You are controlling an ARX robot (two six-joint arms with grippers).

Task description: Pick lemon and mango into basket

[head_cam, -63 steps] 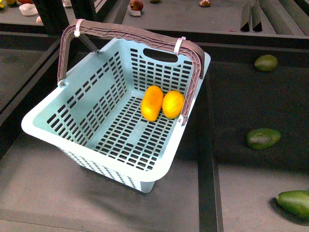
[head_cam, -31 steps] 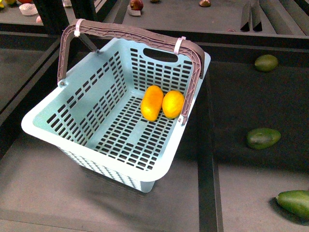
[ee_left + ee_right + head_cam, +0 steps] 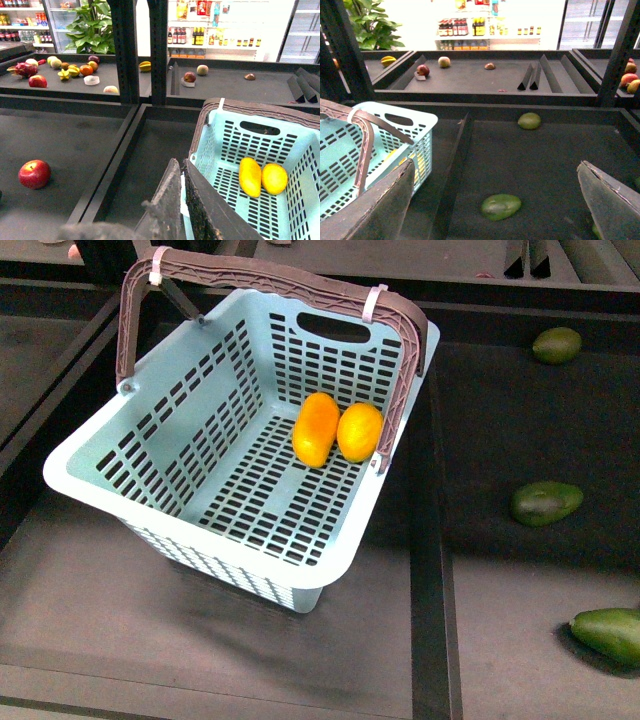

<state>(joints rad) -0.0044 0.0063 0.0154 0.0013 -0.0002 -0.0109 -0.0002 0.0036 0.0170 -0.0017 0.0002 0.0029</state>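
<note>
The light-blue basket (image 3: 90,465) stands on the dark shelf with its brown handles raised. Inside it, against the far right wall, lie the elongated mango (image 3: 315,428) and the shorter lemon (image 3: 359,431), side by side and touching. The left wrist view shows the mango (image 3: 249,176) and lemon (image 3: 274,178) too. My left gripper (image 3: 181,165) is shut with nothing between its fingers, held back in front of the shelf. My right gripper (image 3: 495,172) is open and empty, above the shelf to the right of the basket (image 3: 427,140). Neither arm appears in the front view.
Three green avocados (image 3: 546,502) (image 3: 556,344) (image 3: 608,633) lie on the shelf right of the basket; one avocado (image 3: 501,206) sits below my right gripper. A red apple (image 3: 34,173) rests on the left shelf. Black dividers (image 3: 428,570) separate the bins, with more fruit on the rear shelves.
The whole scene has shifted up in the front view, so the camera has tilted or moved slightly. The mango and lemon stay in place inside the basket.
</note>
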